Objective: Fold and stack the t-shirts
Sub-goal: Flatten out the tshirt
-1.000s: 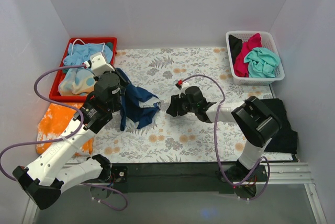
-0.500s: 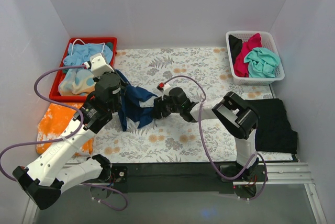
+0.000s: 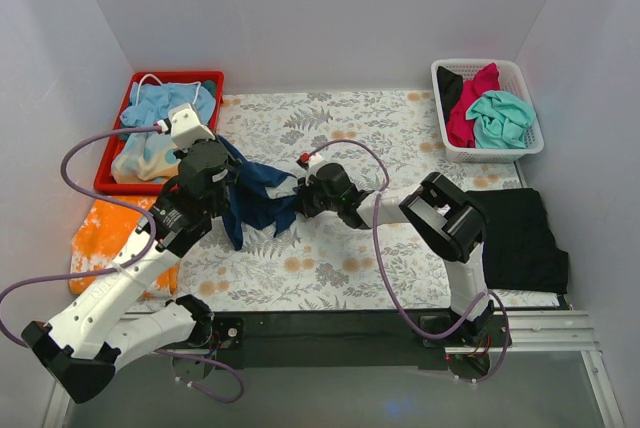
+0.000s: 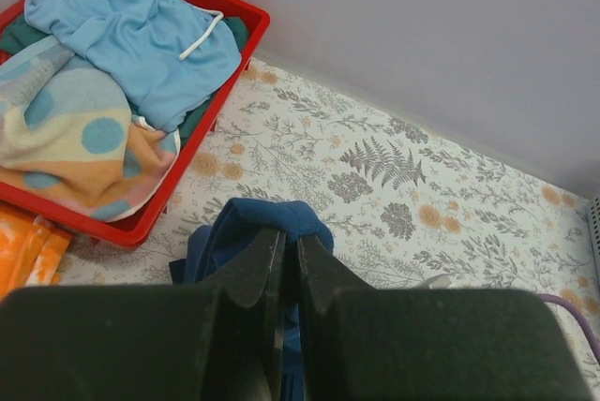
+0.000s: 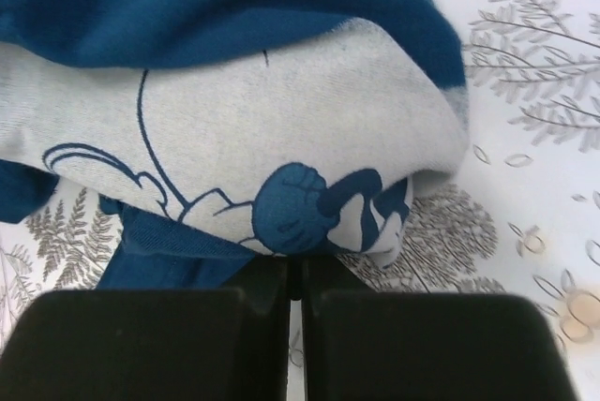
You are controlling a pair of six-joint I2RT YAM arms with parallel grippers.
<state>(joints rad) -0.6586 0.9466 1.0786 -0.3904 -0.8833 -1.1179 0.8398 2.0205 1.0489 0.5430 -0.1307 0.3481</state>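
The navy-blue t-shirt [image 3: 258, 200] hangs bunched over the floral mat, held between both arms. My left gripper [image 3: 226, 166] is shut on a fold of it [image 4: 272, 218], the cloth wrapping over the fingertips [image 4: 286, 237]. My right gripper [image 3: 298, 200] is shut at the shirt's right edge, pinching it just under the pale cartoon-mouse print [image 5: 281, 139]. A plain black t-shirt [image 3: 525, 238] lies flat at the right, beside the right arm. Magenta [image 3: 465, 113] and teal [image 3: 500, 118] t-shirts lie crumpled in the basket.
A red tray [image 3: 212, 78] at the back left holds light-blue and patterned cloths. An orange cloth [image 3: 100, 233] lies in front of it. The white basket [image 3: 522, 150] stands at the back right. The floral mat [image 3: 380, 128] covers the table; white walls close in all round.
My right gripper has reached left across the mat to the navy shirt's edge and shut there. The left gripper has kept its hold, barely moving.
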